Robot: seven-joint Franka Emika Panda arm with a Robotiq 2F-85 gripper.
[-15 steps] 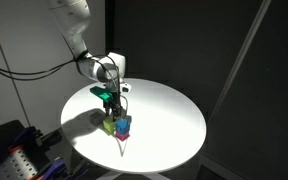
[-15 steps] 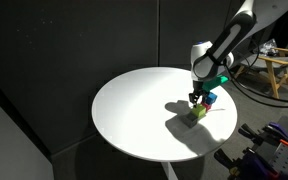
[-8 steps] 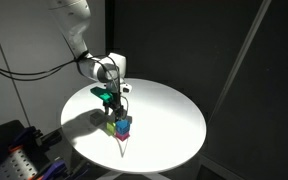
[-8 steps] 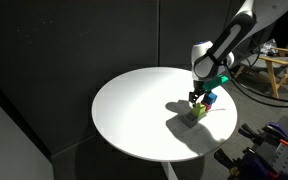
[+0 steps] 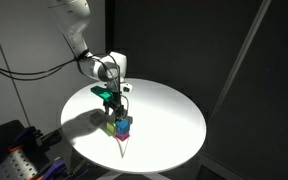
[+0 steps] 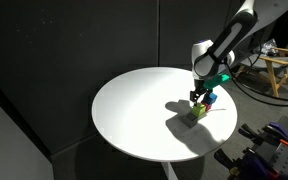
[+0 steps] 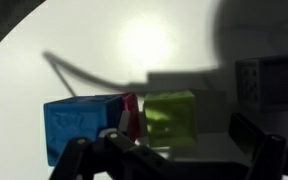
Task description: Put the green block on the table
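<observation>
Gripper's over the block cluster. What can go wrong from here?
1. The green block sits tight beside a red piece and the blue cube; the open gripper may catch a neighbour on closing.
2. In an exterior view the cluster lies toward the table rim; a nudge might push a block off.

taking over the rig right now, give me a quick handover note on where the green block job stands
End effector: open, holding nothing, hovering just above the cluster of blocks.
Small lime-green cube: appears to rest on the large round white tabletop, beside a blue cube, with a small pink-red piece under the blue one. A grey cube sits on its other side.
Done: the green cube looks released on the table.
Left: confirm it sits flat on the tabletop, which the wrist view's shadow makes hard to tell, then lift the arm clear.
</observation>
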